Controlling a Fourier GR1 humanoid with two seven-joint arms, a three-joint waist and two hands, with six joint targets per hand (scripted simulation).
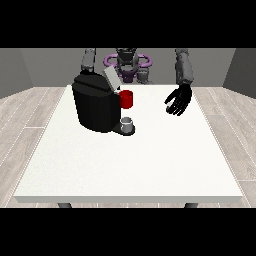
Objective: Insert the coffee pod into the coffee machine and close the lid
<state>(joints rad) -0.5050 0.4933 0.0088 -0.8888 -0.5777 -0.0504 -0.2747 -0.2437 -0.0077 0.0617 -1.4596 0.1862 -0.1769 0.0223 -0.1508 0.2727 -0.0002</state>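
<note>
The black coffee machine [96,106] stands on the white table [130,160], left of the middle. Its grey lid [111,78] is tilted up and open. A red thing at the machine [127,99] shows on its right side. Below that, a small grey thing [128,123] sits on the machine's dark base; I cannot tell whether it is the pod. The hand at the view's right [178,100] hangs over the table to the right of the machine, fingers relaxed and spread, holding nothing. At the view's left only an arm [88,60] shows; it drops behind the machine and its hand is hidden.
The robot's torso [127,64] stands behind the table's far edge. Bare white tabletop stretches from the machine to the near edge [130,199]. Wooden floor surrounds the table.
</note>
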